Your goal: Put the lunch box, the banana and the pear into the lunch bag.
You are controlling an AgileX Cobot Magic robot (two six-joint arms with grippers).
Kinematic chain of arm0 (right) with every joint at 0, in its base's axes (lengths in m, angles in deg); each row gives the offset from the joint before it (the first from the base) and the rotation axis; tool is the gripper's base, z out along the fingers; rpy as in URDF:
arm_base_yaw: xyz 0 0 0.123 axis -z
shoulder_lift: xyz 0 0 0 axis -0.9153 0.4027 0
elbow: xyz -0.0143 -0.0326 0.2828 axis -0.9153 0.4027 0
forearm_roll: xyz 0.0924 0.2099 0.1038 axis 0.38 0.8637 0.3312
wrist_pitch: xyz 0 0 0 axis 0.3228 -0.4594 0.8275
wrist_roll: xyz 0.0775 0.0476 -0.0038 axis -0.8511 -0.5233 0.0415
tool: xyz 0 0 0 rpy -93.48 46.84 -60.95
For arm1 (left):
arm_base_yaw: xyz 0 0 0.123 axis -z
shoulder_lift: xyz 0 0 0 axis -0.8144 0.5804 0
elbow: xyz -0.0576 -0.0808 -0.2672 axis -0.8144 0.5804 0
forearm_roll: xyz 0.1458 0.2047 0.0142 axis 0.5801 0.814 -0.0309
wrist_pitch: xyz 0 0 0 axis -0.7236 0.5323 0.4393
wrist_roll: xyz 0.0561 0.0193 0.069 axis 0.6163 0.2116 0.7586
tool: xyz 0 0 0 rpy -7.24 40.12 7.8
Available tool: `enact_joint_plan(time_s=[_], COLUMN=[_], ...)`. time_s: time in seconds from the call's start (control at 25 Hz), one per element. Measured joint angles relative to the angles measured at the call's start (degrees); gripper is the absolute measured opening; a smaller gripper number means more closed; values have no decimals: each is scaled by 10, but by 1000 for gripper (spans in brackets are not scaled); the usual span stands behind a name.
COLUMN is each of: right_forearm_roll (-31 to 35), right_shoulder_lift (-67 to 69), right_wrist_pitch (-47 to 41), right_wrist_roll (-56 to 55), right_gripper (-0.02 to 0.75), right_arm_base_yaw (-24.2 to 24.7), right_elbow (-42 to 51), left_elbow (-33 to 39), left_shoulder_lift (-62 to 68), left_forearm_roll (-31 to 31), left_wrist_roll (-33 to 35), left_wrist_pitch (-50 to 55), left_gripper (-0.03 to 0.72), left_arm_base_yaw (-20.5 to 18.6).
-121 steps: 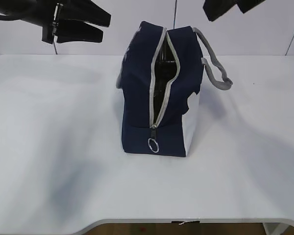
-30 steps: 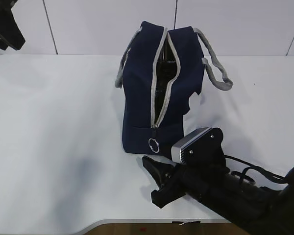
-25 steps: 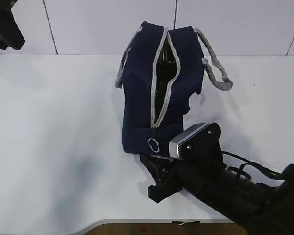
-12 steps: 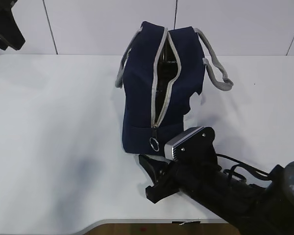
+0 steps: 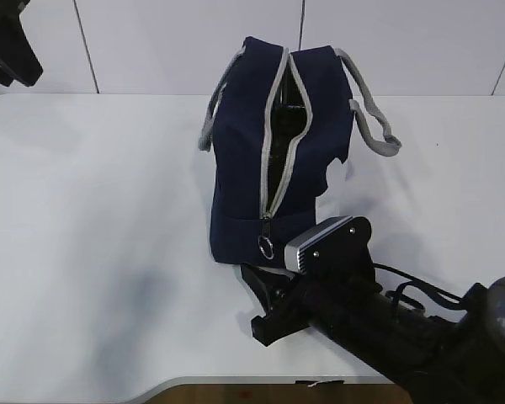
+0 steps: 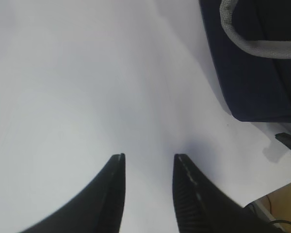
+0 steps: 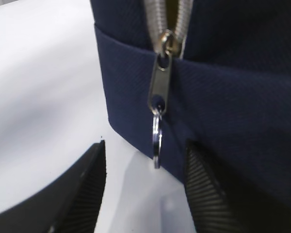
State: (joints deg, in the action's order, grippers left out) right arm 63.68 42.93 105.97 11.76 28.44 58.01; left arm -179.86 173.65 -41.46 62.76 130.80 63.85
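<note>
— Exterior view: how many things sit on the white surface (image 5: 109, 210)?
— One lunch bag (image 5: 273, 151), standing upright near the middle with its zipper partly undone. It has two grey handles (image 5: 370, 118), one on each side.
— And the arms?
— Two. The right gripper (image 7: 145, 194) is low at the bag's near end, its fingers (image 7: 87, 184) spread apart and empty, with one ring pull (image 7: 156, 145) hanging between them. The left gripper (image 6: 148, 165) hangs over bare surface beside the bag, fingers moderately parted, gripping nothing.
</note>
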Motion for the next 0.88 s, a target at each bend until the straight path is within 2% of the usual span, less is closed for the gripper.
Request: enact_joint_plan(time_s=[0.76,0.88], right_forearm_roll=[1,1], right_shoulder_lift=[0,0], right_wrist_pitch=[0,0], right_wrist_roll=[0,0], right_gripper=[417,384], right_arm_base_yaw=[0,0], right_elbow=[-13,-14], left_elbow=[0,0], left_shoulder_lift=[0,0], left_forearm_roll=[5,5], left_wrist_roll=[0,0], left_wrist_pitch=[0,0], left_gripper=[252,249], left_arm_base_yaw=[0,0])
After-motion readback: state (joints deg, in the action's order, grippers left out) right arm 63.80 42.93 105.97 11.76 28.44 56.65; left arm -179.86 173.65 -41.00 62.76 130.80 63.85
